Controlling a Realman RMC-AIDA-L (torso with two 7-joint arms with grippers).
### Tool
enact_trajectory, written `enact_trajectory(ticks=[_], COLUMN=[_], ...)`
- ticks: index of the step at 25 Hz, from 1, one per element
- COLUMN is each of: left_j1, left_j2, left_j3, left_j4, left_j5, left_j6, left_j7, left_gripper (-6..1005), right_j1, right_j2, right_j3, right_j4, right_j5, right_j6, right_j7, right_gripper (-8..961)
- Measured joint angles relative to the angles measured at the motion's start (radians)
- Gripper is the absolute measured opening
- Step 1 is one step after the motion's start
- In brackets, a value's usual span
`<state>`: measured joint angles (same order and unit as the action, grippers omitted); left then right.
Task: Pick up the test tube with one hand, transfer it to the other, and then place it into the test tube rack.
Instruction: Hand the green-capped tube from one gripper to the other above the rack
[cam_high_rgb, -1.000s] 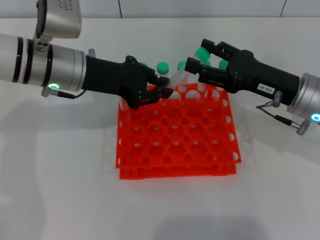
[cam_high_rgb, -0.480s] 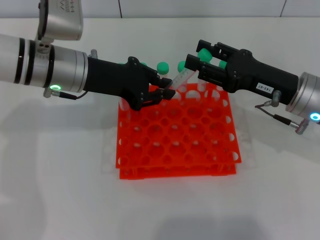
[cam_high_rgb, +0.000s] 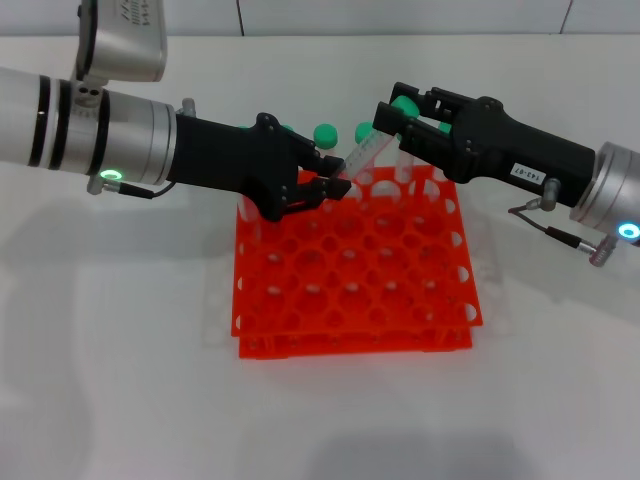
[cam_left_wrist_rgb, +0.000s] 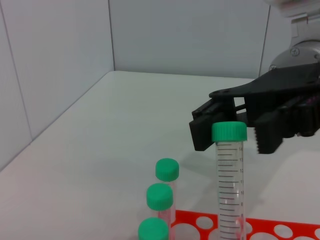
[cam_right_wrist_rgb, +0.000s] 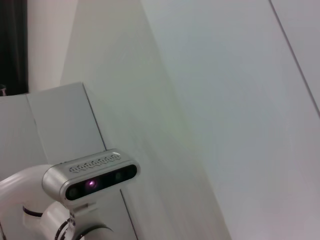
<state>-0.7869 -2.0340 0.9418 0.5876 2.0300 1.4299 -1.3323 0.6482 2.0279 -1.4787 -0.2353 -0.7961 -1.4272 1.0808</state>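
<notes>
I take the rack (cam_high_rgb: 352, 262) as my landmark. It sits on the white table (cam_high_rgb: 120, 380), and its front rows of holes, the ones closest to me, I see without tubes in them.

At the back left corner of the rack, the left gripper (cam_high_rgb: 335, 183) reaches in from the left side, just above the top tier. Its jaws are narrow and they are closed on the lower end of the tube (cam_high_rgb: 362, 155). The tube is tilted: from the fingers it rises toward the back right, over the back edge of the rack, and it is not in any hole. In the left wrist view I see the tube (cam_left_wrist_rgb: 230, 187) with its green cap (cam_left_wrist_rgb: 229, 132) on top and printed marks along the clear wall.

Just behind the cap, above the back right part of the rack, is the right gripper (cam_high_rgb: 398, 118), the one with a white label on its body. Its jaws stand wide, one finger on each side of the cap. In the left wrist view this gripper (cam_left_wrist_rgb: 235, 131) is right behind the cap; I cannot tell if the fingers touch it.

Along the back row of the rack, other green-capped tubes (cam_left_wrist_rgb: 161, 197) stand upright in their holes.
</notes>
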Motion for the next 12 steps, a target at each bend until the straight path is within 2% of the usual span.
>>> enact_trajectory(ticks=[2, 8, 12], left_j1=[0.000, 0.000, 0.001], left_j2=[0.000, 0.000, 0.000], left_j3=[0.000, 0.000, 0.000], left_j4=[0.000, 0.000, 0.000], left_j5=[0.000, 0.000, 0.000], left_j6=[0.000, 0.000, -0.001], left_j7=[0.003, 0.003, 0.003], left_gripper=[195, 195, 196], right_j1=[0.001, 0.000, -0.001], right_j2=[0.000, 0.000, 0.000], right_j3=[0.000, 0.000, 0.000], right_j4=[0.000, -0.005, -0.006], right_j5=[0.000, 0.000, 0.000], right_j6=[0.006, 0.014, 0.015], right_j7=[0.001, 0.003, 0.003], right_gripper=[546, 270, 260])
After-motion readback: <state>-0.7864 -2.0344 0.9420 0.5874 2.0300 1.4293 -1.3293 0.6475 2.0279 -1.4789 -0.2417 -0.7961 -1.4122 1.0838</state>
